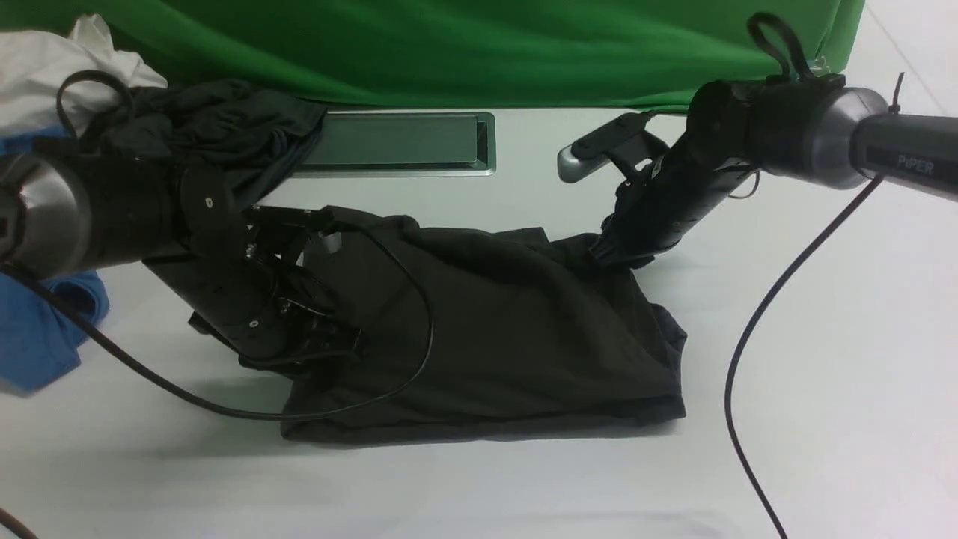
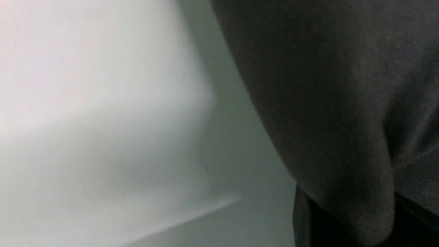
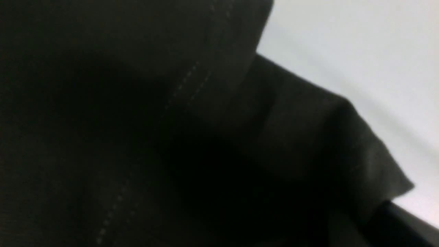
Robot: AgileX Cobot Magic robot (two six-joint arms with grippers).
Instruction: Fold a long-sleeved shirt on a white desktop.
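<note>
The blackish-olive long-sleeved shirt (image 1: 516, 329) lies bunched in the middle of the white desktop (image 1: 823, 337), its far edge raised at both ends. My left gripper (image 1: 337, 346) is shut on the shirt's left side. My right gripper (image 1: 612, 254) is shut on the raised far right corner. In the left wrist view a fold of the shirt (image 2: 343, 85) hangs across one dark finger (image 2: 300, 219), with the desktop (image 2: 85, 103) beside it. The right wrist view is filled by the shirt (image 3: 137, 120) and its stitched seam; one finger (image 3: 398, 219) shows at the edge. Logo and neck label are hidden.
A dark teal-grey garment (image 1: 224, 120), a white cloth (image 1: 45, 60) and a blue shirt (image 1: 37, 329) are heaped at the far left. The silver-framed cable hatch (image 1: 397, 142) lies behind the shirt, before the green backdrop (image 1: 479, 45). A black cable (image 1: 737, 359) hangs from the right arm.
</note>
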